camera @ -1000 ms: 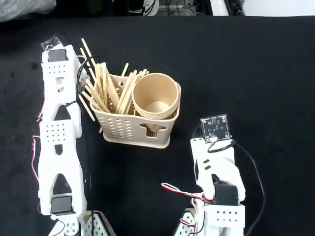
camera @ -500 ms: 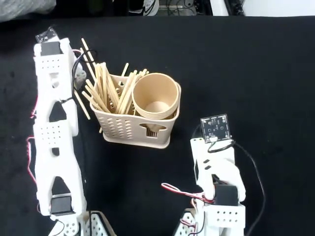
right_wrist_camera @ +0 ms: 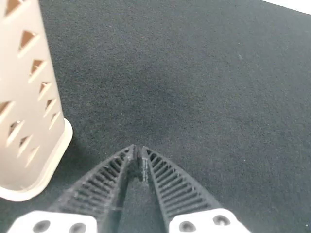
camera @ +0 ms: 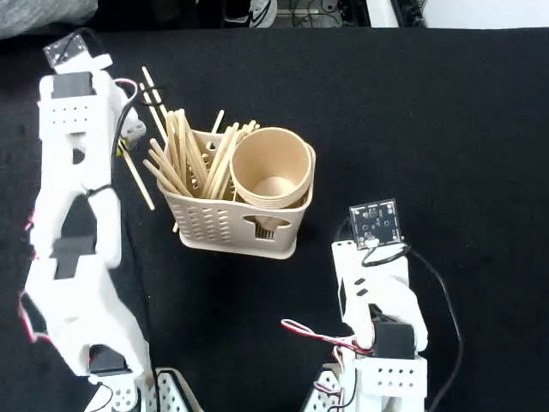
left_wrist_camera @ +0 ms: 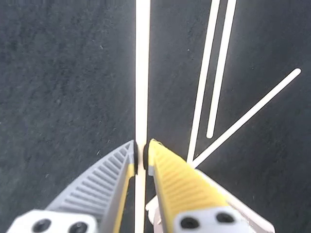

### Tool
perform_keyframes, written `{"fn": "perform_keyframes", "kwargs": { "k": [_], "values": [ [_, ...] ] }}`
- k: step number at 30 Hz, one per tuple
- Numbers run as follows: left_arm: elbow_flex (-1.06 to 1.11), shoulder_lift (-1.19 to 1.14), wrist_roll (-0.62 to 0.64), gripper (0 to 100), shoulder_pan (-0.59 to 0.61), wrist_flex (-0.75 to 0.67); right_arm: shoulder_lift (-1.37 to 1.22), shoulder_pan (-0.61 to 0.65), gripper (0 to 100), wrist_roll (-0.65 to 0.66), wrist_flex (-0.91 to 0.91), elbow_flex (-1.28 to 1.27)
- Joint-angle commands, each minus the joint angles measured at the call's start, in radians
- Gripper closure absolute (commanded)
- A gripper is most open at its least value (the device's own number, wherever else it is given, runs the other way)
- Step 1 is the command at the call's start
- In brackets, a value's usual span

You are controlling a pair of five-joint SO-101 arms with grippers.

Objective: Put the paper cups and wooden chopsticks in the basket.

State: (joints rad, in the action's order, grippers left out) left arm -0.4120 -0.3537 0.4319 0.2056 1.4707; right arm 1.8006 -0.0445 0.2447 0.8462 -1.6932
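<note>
Black cloth table (camera: 446, 129): L gripper (left_wrist_camera: 142, 151) pinched on one chopstick (left_wrist_camera: 142, 73). Looks light, stiff, prob slick, so best held nr mid. R gripper (right_wrist_camera: 138, 154) closed, empty, beside basket (right_wrist_camera: 29, 97).

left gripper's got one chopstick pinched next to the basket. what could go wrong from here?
1. The left gripper pinches the chopstick right at its tips, so the stick may swivel or slip out on the lift.
2. The bundle in the basket fans out over the rim toward that arm. Bringing the stick in could knock some out, or it could bounce off them and land outside.
</note>
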Motion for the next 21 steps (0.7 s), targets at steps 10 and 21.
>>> {"fn": "perform_keyframes", "kwargs": {
  "k": [10,21],
  "values": [
    [0.797,0.695,-0.014,97,-0.004,-0.694,0.056,-0.008,98.7,0.002,0.003,0.007],
    [1.399,1.277,-0.014,97,-0.007,-1.31,0.056,-0.008,98.7,0.002,0.003,0.007]
  ]
}}
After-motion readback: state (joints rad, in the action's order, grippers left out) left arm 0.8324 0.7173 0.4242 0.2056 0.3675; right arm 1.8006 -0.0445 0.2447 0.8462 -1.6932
